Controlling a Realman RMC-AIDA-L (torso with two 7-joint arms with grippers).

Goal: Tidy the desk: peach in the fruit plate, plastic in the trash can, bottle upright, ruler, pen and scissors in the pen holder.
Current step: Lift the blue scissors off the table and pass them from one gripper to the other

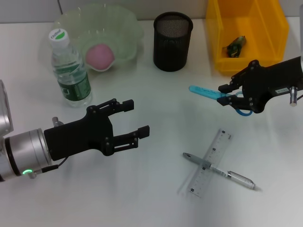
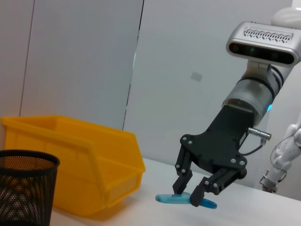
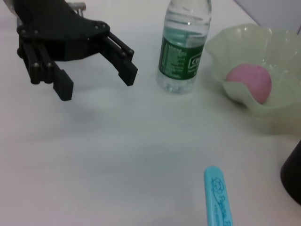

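White desk [image 1: 142,198] carries ruler [image 1: 207,164], pen [image 1: 222,171].

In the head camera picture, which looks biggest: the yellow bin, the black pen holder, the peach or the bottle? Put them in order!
1. Yellow bin, easily the biggest.
2. Bottle and pen holder look about alike, so I won't rank them.
3. Peach, the smallest.

Bright even overhead light, soft faint shadows, white desk [image 1: 142,198] washed out, slight blur
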